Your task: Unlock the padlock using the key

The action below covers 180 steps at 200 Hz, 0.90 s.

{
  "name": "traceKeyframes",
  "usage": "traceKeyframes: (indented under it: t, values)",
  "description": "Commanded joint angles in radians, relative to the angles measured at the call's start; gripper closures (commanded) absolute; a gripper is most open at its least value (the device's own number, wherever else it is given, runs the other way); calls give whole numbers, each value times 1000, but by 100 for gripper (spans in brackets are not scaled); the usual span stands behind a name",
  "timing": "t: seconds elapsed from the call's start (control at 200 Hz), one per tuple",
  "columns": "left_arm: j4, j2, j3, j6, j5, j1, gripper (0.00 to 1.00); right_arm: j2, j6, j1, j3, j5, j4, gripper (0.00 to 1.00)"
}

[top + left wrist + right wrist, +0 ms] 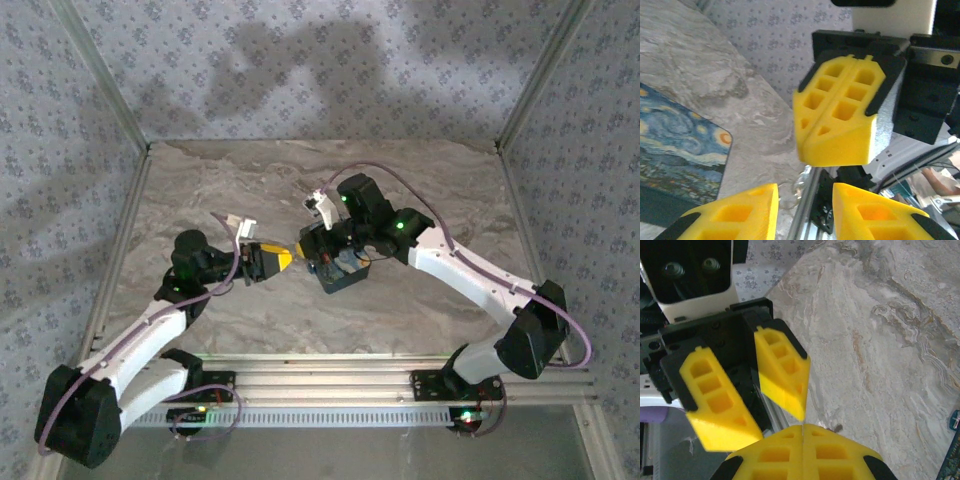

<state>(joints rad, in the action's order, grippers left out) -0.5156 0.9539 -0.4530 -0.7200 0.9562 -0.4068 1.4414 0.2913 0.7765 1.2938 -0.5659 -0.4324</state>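
Left wrist shows a box (pixel 675 145), dark blue with yellow swirls.

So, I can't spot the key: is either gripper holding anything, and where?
Left gripper open, empty. Right gripper shut; whether a key sits between its fingers cannot be told.

Brightness: bright, even and diffuse in all three views.
Shadows: large soft arm-shaped shadows on the back wall (pixel 300 60); fainter ones on the table (pixel 230 310).
Glare: white casing (pixel 890 17) washed out.
Focus: box (pixel 675 145) print fairly crisp; closest foreground soft.
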Motion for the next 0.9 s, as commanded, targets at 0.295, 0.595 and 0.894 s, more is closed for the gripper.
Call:
traceKeyframes:
  t: [0.295,0.595,0.894]
  values:
    - [-119,31,6,-32,-1,-31,65,-53,51,-10,-43,-51,103,100]
    - [-120,35,14,-33,-27,-31,61,-56,62,-11,-59,-62,120,100]
    - [-143,47,12,-53,4,-32,73,-61,77,-12,-69,-58,152,100]
